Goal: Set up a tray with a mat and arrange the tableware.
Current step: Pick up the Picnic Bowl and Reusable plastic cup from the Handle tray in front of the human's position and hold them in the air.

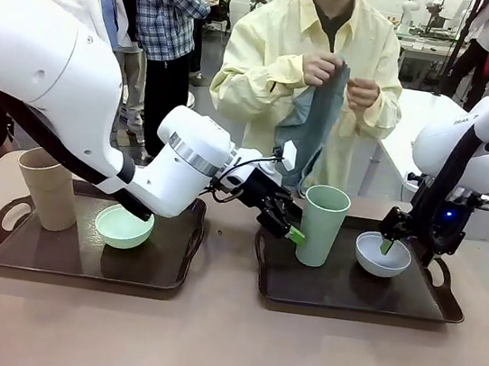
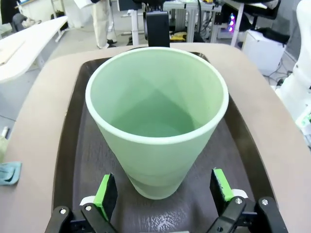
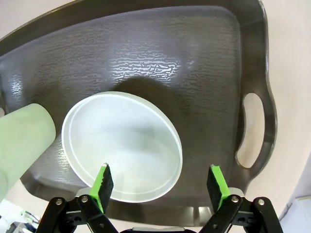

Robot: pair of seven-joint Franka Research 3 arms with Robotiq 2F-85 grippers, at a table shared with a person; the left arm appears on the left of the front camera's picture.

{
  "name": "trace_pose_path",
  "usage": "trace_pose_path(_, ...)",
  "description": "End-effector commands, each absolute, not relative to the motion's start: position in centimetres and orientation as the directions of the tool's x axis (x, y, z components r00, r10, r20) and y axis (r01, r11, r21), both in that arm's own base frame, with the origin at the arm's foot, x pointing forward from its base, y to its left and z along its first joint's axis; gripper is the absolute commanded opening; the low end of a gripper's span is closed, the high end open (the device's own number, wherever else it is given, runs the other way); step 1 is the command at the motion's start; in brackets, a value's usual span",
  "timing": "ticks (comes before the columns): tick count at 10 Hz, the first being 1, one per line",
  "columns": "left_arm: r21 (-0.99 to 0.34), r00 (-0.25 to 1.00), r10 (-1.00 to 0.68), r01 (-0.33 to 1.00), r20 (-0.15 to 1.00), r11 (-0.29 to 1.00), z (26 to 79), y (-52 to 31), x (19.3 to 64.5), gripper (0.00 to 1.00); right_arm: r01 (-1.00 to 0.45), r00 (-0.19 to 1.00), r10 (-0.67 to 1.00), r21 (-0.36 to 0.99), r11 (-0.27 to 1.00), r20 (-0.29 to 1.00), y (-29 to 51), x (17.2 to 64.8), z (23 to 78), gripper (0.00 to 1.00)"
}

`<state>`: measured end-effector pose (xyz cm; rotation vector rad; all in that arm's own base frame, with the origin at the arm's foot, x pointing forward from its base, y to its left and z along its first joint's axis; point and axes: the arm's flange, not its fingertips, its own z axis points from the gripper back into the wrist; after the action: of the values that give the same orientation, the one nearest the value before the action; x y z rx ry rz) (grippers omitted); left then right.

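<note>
Behind the left arm's wrist, the small round mint green bowl (image 1: pixel 124 228) sits partly covered on the left dark plastic tray (image 1: pixel 76 276), with the tall tan cup (image 1: pixel 48 190) at its left edge. Left gripper (image 1: pixel 289 227) reaches low to the right dark tray's (image 1: pixel 345 307) left edge, jaws wide apart flanking the tall sage green cup (image 1: pixel 322 227), pads clear of it. Right gripper (image 3: pixel 161 181) points down, jaws spread over the round white bowl (image 1: pixel 382 256) near the right handle.

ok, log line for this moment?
left gripper open, jaws flanking sage green cup | right gripper open over white bowl | person holds grey cloth, far side
</note>
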<state>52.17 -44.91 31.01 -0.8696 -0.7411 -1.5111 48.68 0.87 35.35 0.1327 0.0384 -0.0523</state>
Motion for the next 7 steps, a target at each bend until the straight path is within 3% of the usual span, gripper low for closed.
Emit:
trace_pose_path(1, -0.007, -0.061, -0.543, 0.992, 0.838, -0.122, 30.8, -46.2, 53.2, 1.0, 0.043, 0.998, -0.034, 0.154, 0.987, -0.06, 0.5, 49.3, 35.3, 1.0)
trace_pose_path(7, -0.001, -0.081, -0.548, 0.989, 0.833, -0.147, 30.0, -49.0, 54.2, 1.0, 0.049, 0.997, -0.037, 0.168, 0.985, -0.069, -0.4, 49.2, 35.0, 1.0)
